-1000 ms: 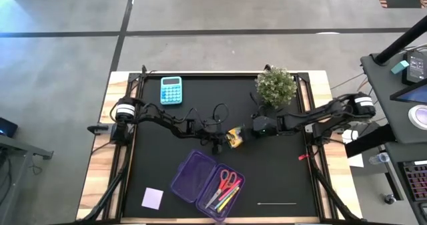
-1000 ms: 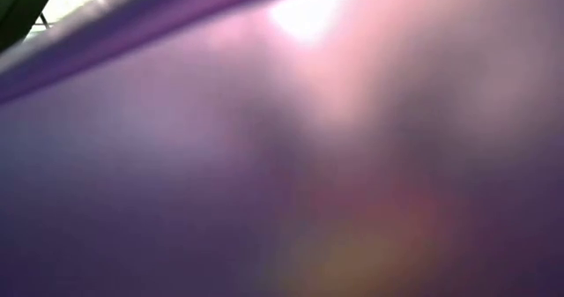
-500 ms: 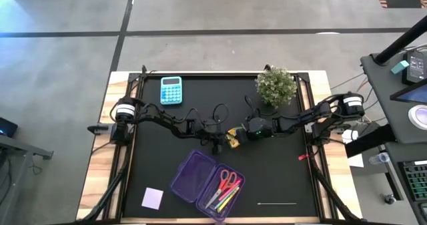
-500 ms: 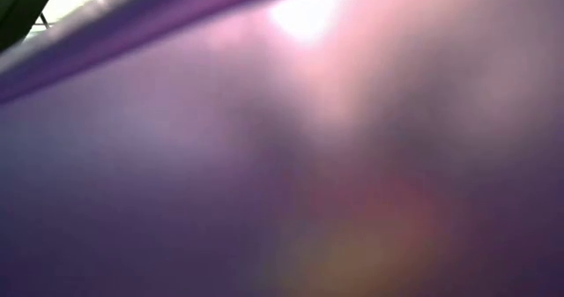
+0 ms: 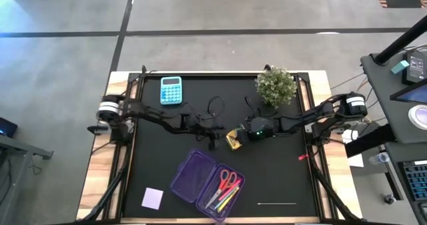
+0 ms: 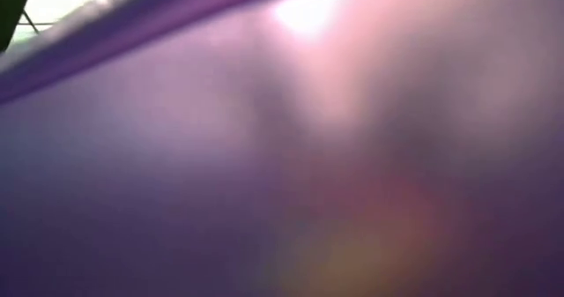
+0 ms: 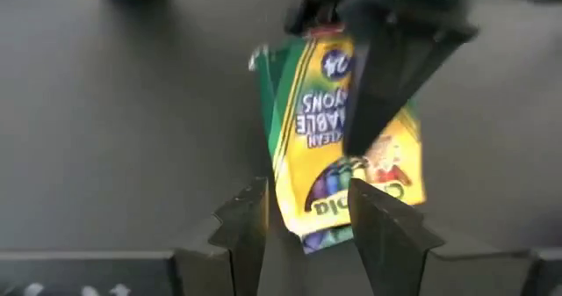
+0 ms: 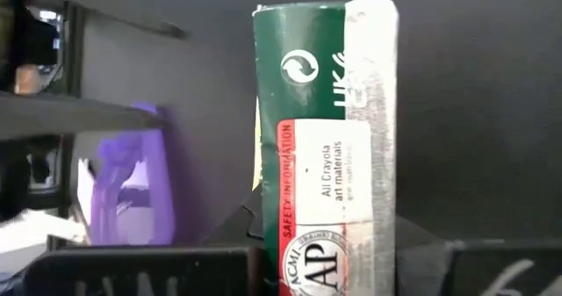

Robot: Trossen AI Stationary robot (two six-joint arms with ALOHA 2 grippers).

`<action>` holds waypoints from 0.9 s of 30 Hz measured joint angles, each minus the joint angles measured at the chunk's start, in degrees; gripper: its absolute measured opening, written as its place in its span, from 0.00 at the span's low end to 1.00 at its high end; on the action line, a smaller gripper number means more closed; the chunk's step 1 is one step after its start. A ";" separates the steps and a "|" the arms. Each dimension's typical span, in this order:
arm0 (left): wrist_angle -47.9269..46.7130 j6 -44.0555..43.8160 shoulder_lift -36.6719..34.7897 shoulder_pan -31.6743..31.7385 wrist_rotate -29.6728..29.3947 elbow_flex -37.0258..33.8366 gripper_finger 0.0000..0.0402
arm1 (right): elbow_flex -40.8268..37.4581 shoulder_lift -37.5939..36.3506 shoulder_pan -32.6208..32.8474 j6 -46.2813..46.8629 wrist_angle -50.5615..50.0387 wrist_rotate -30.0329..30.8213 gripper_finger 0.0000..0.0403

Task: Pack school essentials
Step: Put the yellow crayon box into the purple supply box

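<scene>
At mid-worktop, the right gripper [image 5: 239,137] pinches the yellow crayon box [image 5: 233,139] while the left gripper [image 5: 215,139], fingers spread, is just clear of it.

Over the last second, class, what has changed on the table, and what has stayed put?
The right gripper moved in toward the table's middle and closed on the crayon box. The left gripper drew back a little from the box, fingers apart, while its arm's base end shifted outward. The purple case, scissors, pens, note pad, calculator and plant stayed put.

Crayon box [image 5: 234,139] mid-table between both hands, case [image 5: 207,182] in front — scissors [image 5: 227,181] inside
</scene>
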 joint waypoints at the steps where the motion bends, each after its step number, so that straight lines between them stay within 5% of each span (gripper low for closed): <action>1: -2.67 -0.04 -1.70 -0.08 0.06 -0.02 0.35 | -0.06 -0.63 0.21 0.21 -0.10 -0.25 0.13; 5: -12.46 -1.22 -8.06 -0.46 0.37 -0.30 0.35 | 0.03 -3.90 1.76 1.58 1.04 -0.30 0.13; 14: -27.99 -19.56 -20.30 -0.76 0.45 -0.87 0.35 | 4.69 -9.03 11.45 3.03 1.53 0.13 0.13; 27: -30.78 -25.54 -28.75 -5.05 0.53 -0.96 0.35 | 21.02 4.81 24.28 2.85 -2.04 2.30 0.13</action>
